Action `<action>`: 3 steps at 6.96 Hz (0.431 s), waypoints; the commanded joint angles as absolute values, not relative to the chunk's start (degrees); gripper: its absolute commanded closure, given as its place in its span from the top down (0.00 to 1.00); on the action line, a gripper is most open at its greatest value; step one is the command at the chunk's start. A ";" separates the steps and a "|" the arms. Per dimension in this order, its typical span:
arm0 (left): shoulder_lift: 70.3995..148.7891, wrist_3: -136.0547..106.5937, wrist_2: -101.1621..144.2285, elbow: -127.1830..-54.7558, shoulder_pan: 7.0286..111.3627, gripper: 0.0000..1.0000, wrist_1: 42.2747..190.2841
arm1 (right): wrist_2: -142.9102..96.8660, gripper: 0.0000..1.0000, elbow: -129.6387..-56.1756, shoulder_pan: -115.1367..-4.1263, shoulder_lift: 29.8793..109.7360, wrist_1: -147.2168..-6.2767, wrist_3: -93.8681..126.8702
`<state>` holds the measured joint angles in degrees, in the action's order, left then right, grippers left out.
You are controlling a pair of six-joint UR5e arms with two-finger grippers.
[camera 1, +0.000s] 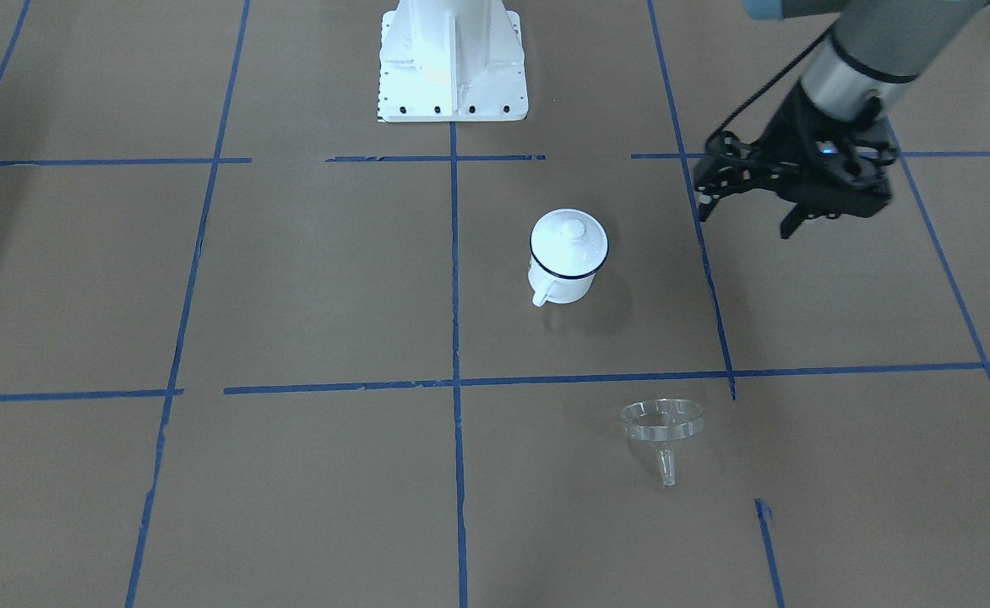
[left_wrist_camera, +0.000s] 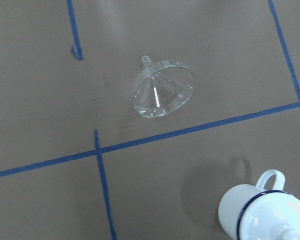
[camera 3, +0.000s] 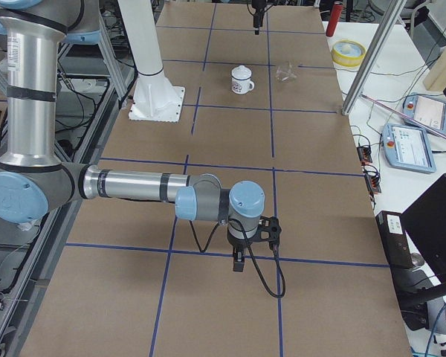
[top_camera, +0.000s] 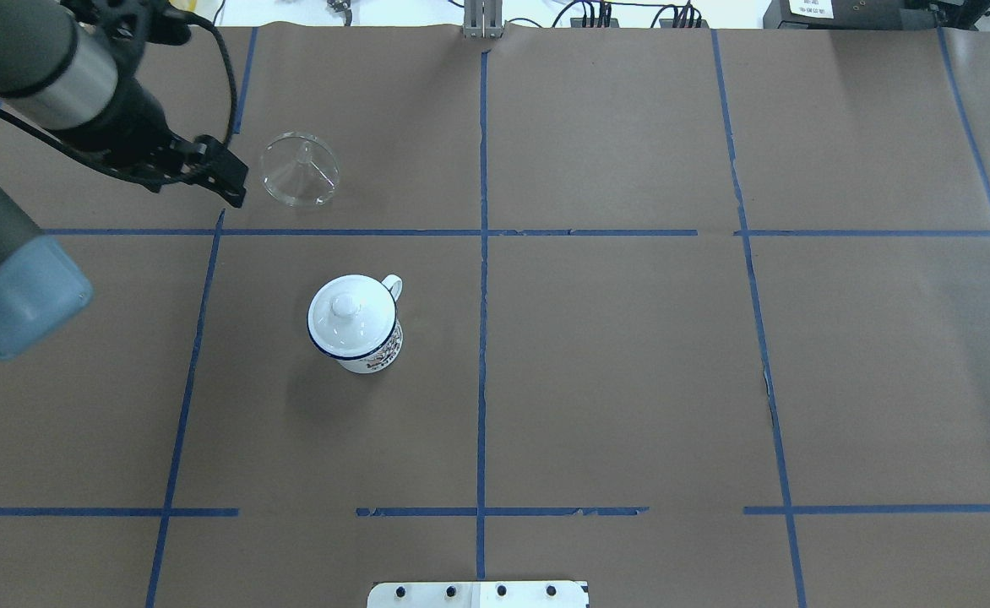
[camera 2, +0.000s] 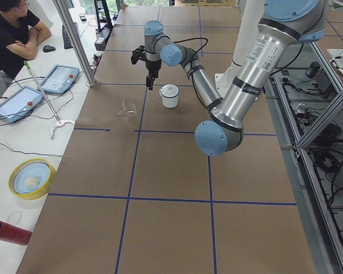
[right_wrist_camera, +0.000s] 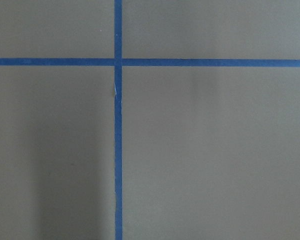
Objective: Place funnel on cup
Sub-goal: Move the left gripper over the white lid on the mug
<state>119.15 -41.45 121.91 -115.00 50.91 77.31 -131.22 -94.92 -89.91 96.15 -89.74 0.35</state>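
The clear funnel [camera 1: 662, 422] lies tipped on the brown paper, spout off to one side; it also shows in the overhead view [top_camera: 299, 169] and the left wrist view [left_wrist_camera: 164, 89]. The white mug [camera 1: 564, 287] with a dark blue rim stands upright, apart from the funnel, with a white domed lid [camera 1: 569, 241] on top of it. The mug also shows in the overhead view [top_camera: 372, 355]. My left gripper [camera 1: 744, 221] hangs open and empty above the table, beside the funnel [top_camera: 225, 181]. My right gripper [camera 3: 239, 260] shows only in the exterior right view, far from both things; it is open.
The white robot base [camera 1: 453, 59] stands behind the mug. Blue tape lines [top_camera: 481, 253] divide the paper into squares. A person [camera 2: 11, 34], tablets and a yellow bowl [camera 2: 31, 178] are at a side table beyond the table's far edge.
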 commanded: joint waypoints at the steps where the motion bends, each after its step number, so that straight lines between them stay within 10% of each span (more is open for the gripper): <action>1: 120.32 -45.53 117.78 -114.61 43.36 1.00 77.69 | -131.22 1.00 -94.83 -89.91 96.15 -89.74 0.35; 3: 123.90 -53.13 116.81 -109.72 39.83 1.00 77.96 | -131.22 1.00 -94.92 -89.91 96.15 -89.74 0.35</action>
<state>121.63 -48.55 117.67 -112.73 42.11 77.80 -131.22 -94.90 -89.91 96.15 -89.74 0.35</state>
